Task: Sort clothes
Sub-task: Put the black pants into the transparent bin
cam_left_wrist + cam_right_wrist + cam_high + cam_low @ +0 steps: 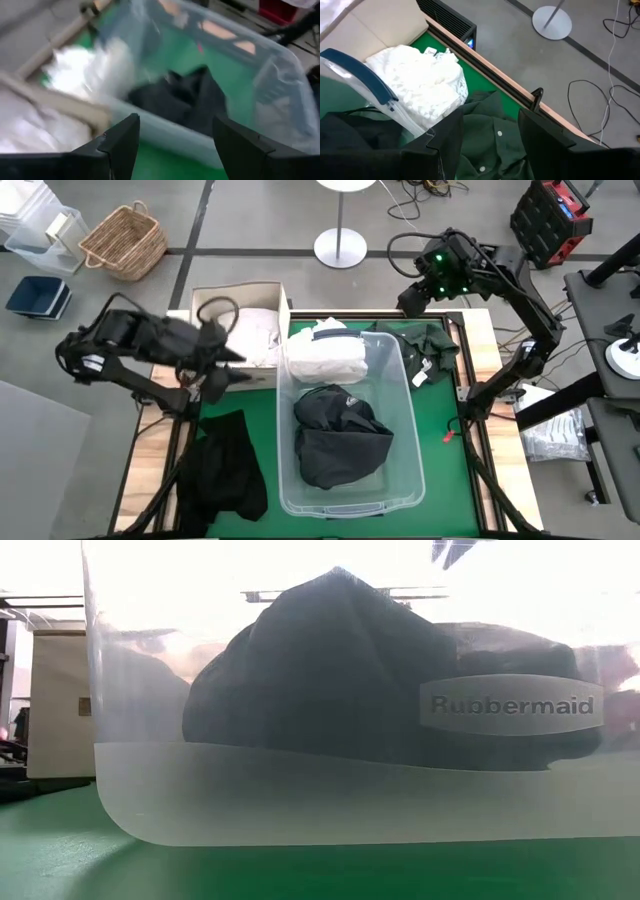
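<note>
- The left gripper is partly open and holds nothing, above the beige cardboard box with white clothes.
- The right gripper is open and empty, above the dark green buttoned shirt.
- The black soft garment lies inside the clear plastic tub.

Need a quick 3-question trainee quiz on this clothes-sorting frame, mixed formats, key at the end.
1. True or false: the clear tub holds only dark clothes.
2. Multiple choice: the dark green shirt lies
A) in the cardboard box
B) on the green mat beside the tub, under the right gripper
C) in the wicker basket
3. Fill in: the left gripper has its jaws ____ and holds nothing.

Key
1. True: a white garment lies outside the tub's far end, a black garment inside.
2. B
3. open
</note>
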Tool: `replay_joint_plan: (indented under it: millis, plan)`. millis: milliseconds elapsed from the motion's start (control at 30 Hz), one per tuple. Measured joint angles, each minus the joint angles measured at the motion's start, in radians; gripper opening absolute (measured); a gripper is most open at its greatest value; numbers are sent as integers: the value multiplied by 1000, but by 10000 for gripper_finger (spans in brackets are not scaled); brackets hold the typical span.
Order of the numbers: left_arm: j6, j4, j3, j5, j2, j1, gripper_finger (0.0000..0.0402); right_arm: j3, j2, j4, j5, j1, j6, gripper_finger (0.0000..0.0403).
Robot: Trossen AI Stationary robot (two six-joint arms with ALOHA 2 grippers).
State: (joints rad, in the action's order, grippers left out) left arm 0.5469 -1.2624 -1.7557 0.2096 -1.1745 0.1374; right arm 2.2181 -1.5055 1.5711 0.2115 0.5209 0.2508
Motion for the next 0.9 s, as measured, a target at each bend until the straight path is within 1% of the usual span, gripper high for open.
replay_joint_plan:
  millis: [133,233,300,367,533,600,700,767,900]
  plan:
    - [254,-95,0,-5,-17,104,226,0,0,-4,0,0,3,183]
    - [445,-180,0,-43,-36,171,226,0,0,-6,0,0,18,183]
    - [531,-227,0,-79,-52,211,226,0,0,-12,0,0,18,183]
    - [582,-258,0,-104,-71,248,226,0,0,-22,0,0,14,183]
    - [635,-286,0,-151,-120,313,226,0,0,-38,0,0,11,183]
    - [683,-313,0,-205,-141,331,226,0,-1,-38,0,0,9,183]
    - [754,-310,11,-309,-167,359,225,0,-1,-38,0,0,4,183]
    - [800,-308,12,-356,-186,377,223,0,-1,-38,0,0,-1,183]
    - [860,-309,14,-368,-224,395,216,0,-1,-39,0,-1,-1,183]
